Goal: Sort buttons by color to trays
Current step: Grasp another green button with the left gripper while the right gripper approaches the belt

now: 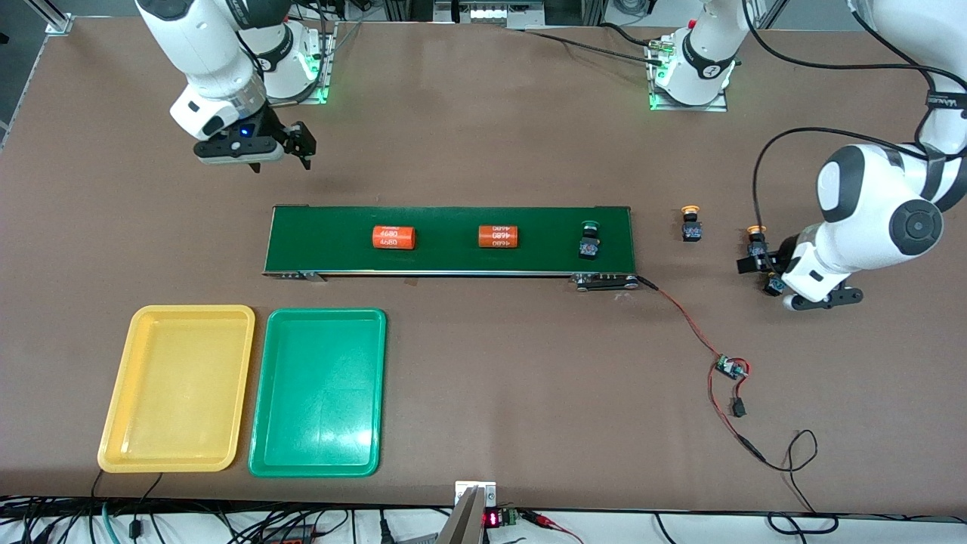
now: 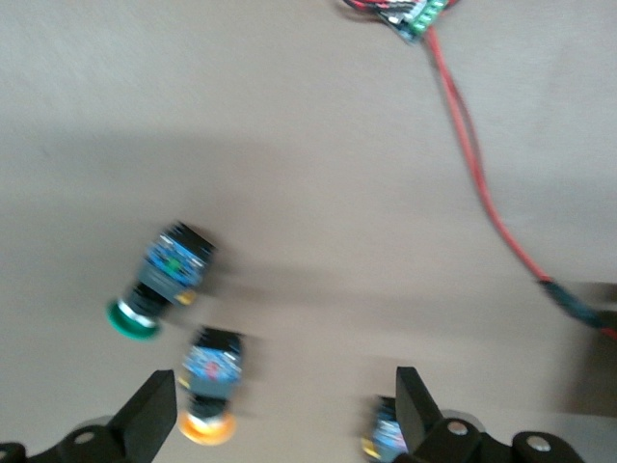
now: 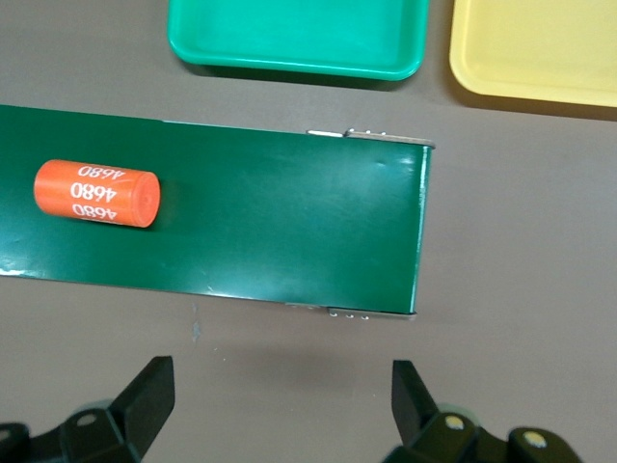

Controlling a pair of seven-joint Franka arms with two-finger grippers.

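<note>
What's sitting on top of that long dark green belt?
On the belt: two orange cylinders and one green-capped button toward the left arm's end. Nothing covers the belt's top.

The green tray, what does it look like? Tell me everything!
The shallow green plastic tray is a shiny rectangle with rounded corners and a raised rim. It lies flat on the brown table, empty, nearer the front camera than the dark green conveyor belt. The yellow plastic tray sits close beside it, toward the right arm's end.

Orange cylinder on green belt, two trays.
</note>
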